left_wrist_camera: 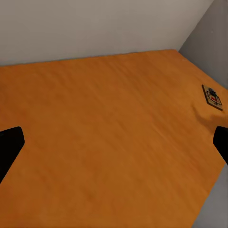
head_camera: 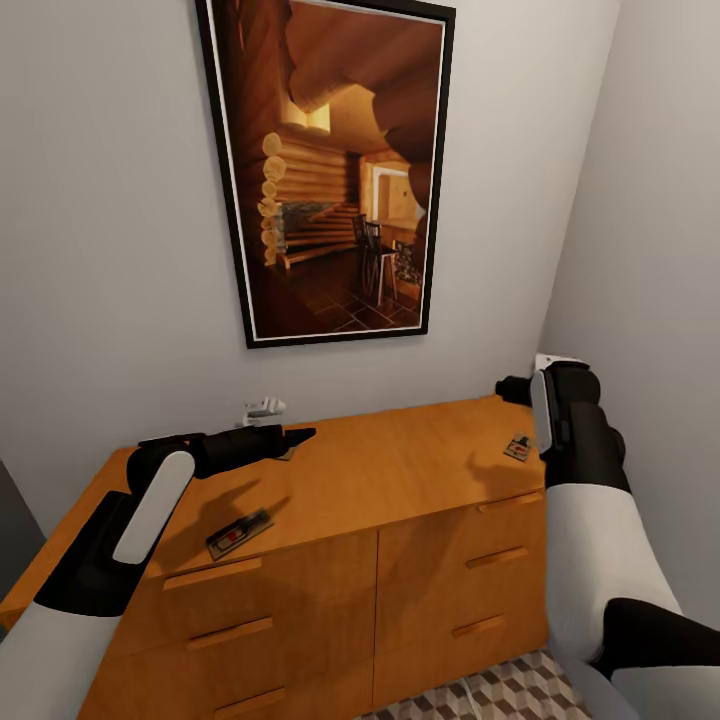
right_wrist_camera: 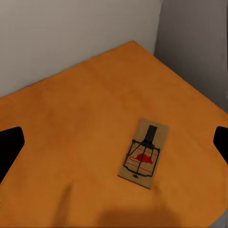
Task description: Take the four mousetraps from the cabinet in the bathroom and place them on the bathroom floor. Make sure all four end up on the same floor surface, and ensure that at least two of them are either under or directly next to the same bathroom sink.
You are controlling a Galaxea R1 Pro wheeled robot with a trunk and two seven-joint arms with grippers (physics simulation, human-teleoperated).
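Drawers on the orange-brown cabinet [head_camera: 330, 560] are all closed, so nothing inside them shows; the mousetraps lie on its top. One mousetrap [head_camera: 239, 533] sits near the front edge on the left side of the top, below the left forearm, and another mousetrap [head_camera: 518, 446] lies near the right end, just beside the right arm. The right wrist view shows that second trap [right_wrist_camera: 144, 153] flat on the wood with a red mark under its dark wire, near the corner where two walls meet; the left wrist view catches it [left_wrist_camera: 212, 97] small at the far end of the top.

The left gripper [head_camera: 290, 440] hangs low over the rear left part of the top, its dark fingers spread wide apart with nothing between them. The right gripper [head_camera: 512, 390] hovers over the right end by the wall, likewise spread wide and empty.

A framed picture of a log-cabin interior [head_camera: 330, 170] hangs on the grey wall above. A small white object [head_camera: 263, 408] stands by the wall behind the left gripper; what it is cannot be made out, and something flat under that gripper's tip is too hidden to name. A patch of cube-patterned floor tiles [head_camera: 500, 695] shows at the cabinet's foot, cut off by the frame.
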